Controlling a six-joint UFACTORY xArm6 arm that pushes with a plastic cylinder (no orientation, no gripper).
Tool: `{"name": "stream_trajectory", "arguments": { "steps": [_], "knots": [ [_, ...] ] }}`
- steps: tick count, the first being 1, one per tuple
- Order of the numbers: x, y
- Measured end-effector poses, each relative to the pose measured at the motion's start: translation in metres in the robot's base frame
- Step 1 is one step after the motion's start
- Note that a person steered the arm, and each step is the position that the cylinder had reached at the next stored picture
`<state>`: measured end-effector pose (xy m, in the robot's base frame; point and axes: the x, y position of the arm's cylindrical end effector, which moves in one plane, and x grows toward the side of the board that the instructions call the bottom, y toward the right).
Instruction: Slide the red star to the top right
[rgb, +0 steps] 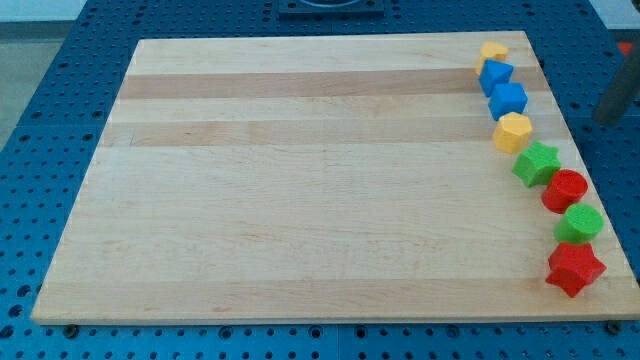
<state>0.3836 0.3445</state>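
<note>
Eight coloured blocks line the right edge of a pale wooden board (300, 180) resting on a blue perforated table (60, 80). From the top: a yellow block (493, 50) (shape unclear), two blue blocks (495, 75) (508, 99), a yellow hexagon (513, 131), a green star (537, 163), a red cylinder (565, 190), a green cylinder (579, 224) and a red star, each touching or just beside the next.

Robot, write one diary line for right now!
red star: bottom right of board, last in block column | my tip: blurred, off board at view's right, touching nothing | slide: not begun
</note>
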Motion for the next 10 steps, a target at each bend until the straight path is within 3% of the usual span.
{"name": "stream_trajectory", "arguments": {
  "steps": [1,4,6,10],
  "knots": [
    [0.005,0.000],
    [0.105,-0.003],
    [0.133,-0.021],
    [0.113,-0.045]
  ]
}}
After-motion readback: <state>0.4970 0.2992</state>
